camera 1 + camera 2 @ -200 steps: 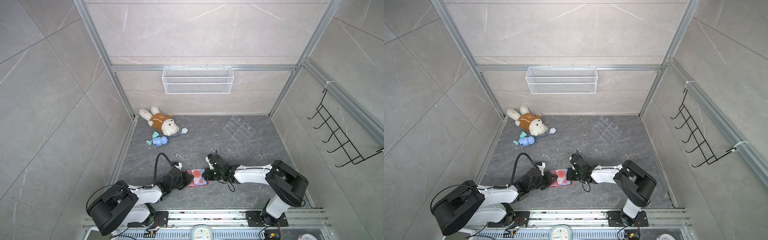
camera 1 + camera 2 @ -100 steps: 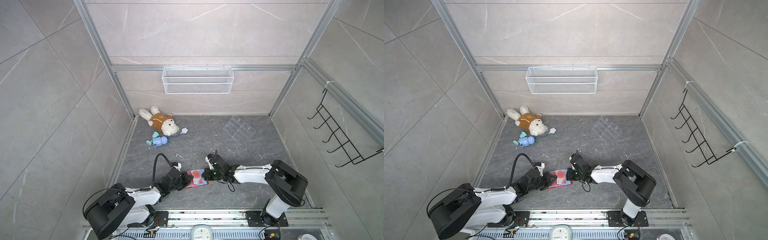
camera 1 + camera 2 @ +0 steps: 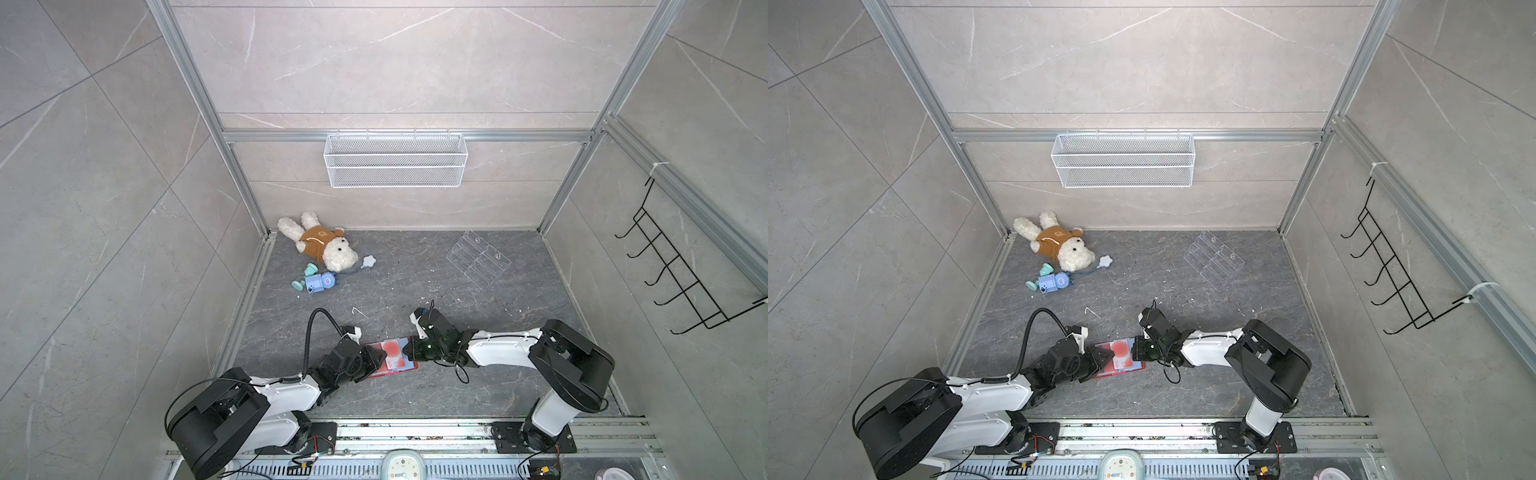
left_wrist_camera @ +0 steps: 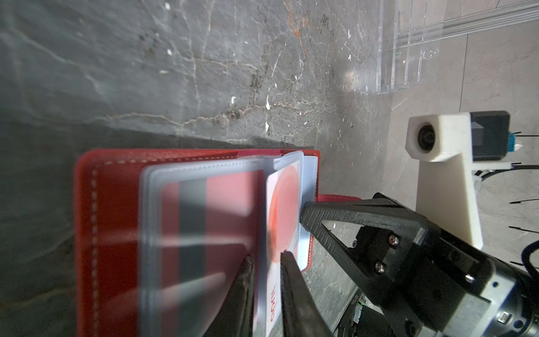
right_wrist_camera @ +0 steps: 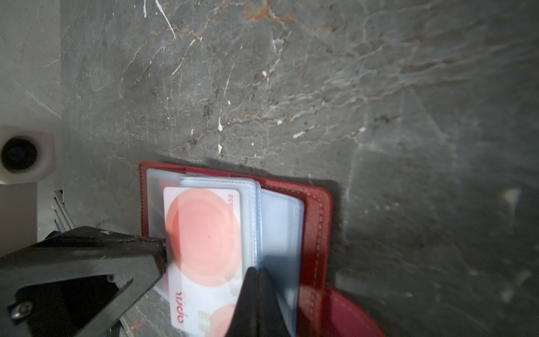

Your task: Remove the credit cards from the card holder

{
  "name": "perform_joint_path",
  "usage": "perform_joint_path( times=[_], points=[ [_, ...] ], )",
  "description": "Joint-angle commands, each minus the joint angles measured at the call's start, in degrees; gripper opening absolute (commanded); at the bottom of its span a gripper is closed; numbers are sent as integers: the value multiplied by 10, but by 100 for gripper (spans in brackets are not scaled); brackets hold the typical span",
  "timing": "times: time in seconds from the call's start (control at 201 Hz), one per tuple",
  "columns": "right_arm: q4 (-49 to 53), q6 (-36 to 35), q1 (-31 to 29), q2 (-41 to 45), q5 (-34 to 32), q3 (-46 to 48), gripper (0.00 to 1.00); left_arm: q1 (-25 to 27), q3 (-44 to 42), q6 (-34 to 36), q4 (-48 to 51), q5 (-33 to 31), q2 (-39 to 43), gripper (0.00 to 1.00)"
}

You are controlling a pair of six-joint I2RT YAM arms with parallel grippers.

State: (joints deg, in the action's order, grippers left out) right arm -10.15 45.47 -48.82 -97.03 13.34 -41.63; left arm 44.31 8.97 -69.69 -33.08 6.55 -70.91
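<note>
The red card holder (image 3: pixel 400 366) (image 3: pixel 1126 368) lies open on the grey floor near the front. A white credit card (image 5: pixel 204 233) (image 4: pixel 284 210) with a red-orange circle sticks partway out of a pale sleeve. My left gripper (image 3: pixel 376 359) (image 3: pixel 1106 359) (image 4: pixel 267 255) is over the middle of the holder. Its jaws are narrowly open, with the card's edge and a sleeve between them. My right gripper (image 3: pixel 409 349) (image 3: pixel 1133 351) (image 5: pixel 258 270) is shut on the sleeve pages at the holder's right edge. Another card (image 4: pixel 204 210) with a dark stripe sits inside a sleeve.
A plush dog (image 3: pixel 320 245) and a small blue toy (image 3: pixel 318 283) lie at the back left. A clear acrylic stand (image 3: pixel 478 259) lies at the back right. A white wire basket (image 3: pixel 395 160) hangs on the back wall, and a black hook rack (image 3: pixel 681 270) on the right wall.
My left jaws have parted a little around the card's edge. Both arms and the card holder stay almost where they were.
</note>
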Motion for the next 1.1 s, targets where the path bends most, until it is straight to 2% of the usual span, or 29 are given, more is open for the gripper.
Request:
perform_joint_path(
  times=[0.0, 0.458, 0.582, 0.677, 0.782, 1.09],
  points=[
    [17, 4, 0, -15, -1, 10, 0, -2, -1, 0, -20, -3, -9, 20],
    [16, 4, 0, -13, 2, 10, 0, -2, 13, -4, -58, 8, -59, 19],
    [17, 4, 0, -12, 3, 9, 0, -2, 17, -2, -56, 8, -59, 15],
    [18, 4, 0, -11, 2, 9, 0, -2, 17, -1, -52, 7, -58, 8],
    [20, 3, 0, -8, 2, 10, 0, -2, 16, 0, -45, 7, -53, 0],
    [51, 10, 0, -6, -21, 10, 0, -2, 14, 7, 30, -16, 12, 0]
  ],
)
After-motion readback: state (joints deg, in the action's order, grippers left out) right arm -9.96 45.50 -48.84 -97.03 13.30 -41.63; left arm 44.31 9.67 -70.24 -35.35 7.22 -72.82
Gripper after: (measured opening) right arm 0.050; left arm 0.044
